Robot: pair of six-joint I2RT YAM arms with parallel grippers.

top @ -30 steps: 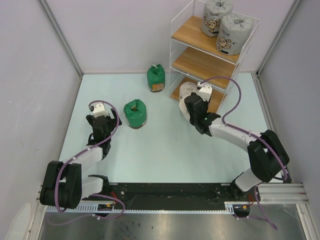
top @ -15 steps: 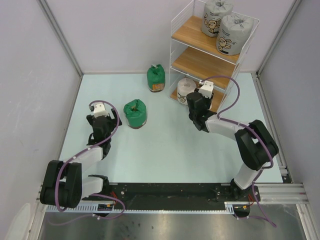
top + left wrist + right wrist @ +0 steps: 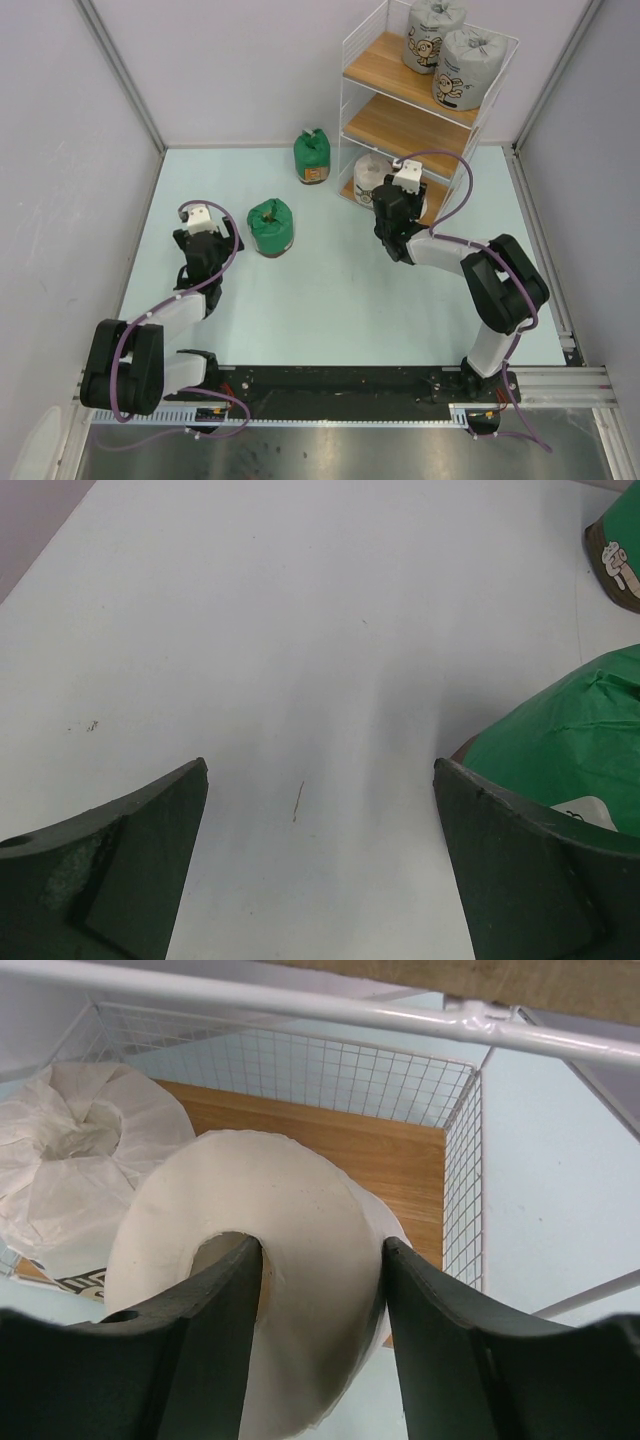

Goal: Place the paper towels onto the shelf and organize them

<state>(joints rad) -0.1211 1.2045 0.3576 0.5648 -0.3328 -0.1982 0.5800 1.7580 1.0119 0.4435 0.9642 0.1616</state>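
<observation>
Right wrist view: the right jaws are closed part-way on the bare roll (image 3: 300,1180), one finger (image 3: 200,1360) seemingly inside its core and the other outside, pinching the paper wall; the roll is tipped over, its open end facing the jaws, at the front of the bottom board (image 3: 400,1165) of the shelf (image 3: 400,125), under the wire rail; whether it rests on the wood or hangs just above I cannot tell; just to its left the wrapped roll (image 3: 80,1150) stands on the same board, close enough that they may touch.

Left jaws gape wide and hold nothing, low over the tabletop (image 3: 300,630); one green roll (image 3: 560,740) sits just beside one finger, the other green roll (image 3: 615,550) farther off.

Step in hand, as I judge it: setting the bare roll down beside the wrapped one; the next move calls for easing it fully onto the board, spreading the jaws, then drawing straight back so the finger slips out of the core without dragging the roll or catching the rail; the greens would follow.

Count: six rolls; two grey-print rolls (image 3: 468,65) on the top board, two green on the tabletop, one wrapped and one bare at the bottom board; one shelf with three boards.
</observation>
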